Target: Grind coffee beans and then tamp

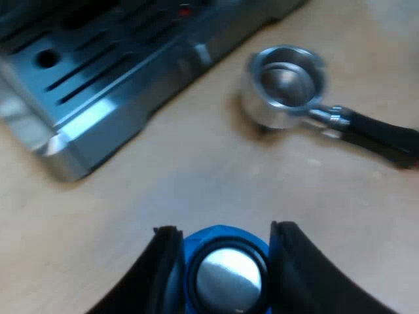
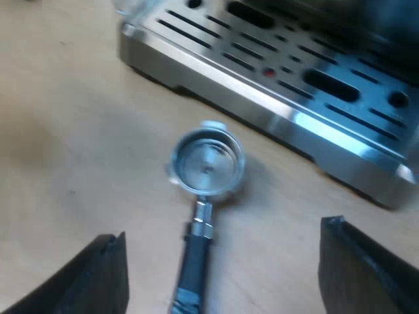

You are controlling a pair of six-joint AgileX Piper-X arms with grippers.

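Grip is advised at the dark handle (image 2: 194, 261) of the metal holder (image 2: 207, 163), judged heavy and slick; the right end effector (image 2: 224, 232) is held open, the left end effector (image 1: 226, 230) clamped on the blue tamper (image 1: 228, 275).

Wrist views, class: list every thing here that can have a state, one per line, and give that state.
metal holder: loose, lying on the table, basket looks empty.
blue tamper: gripped, metal face toward the camera.
left gripper: shut on the blue tamper.
right gripper: open, above the metal holder's handle.
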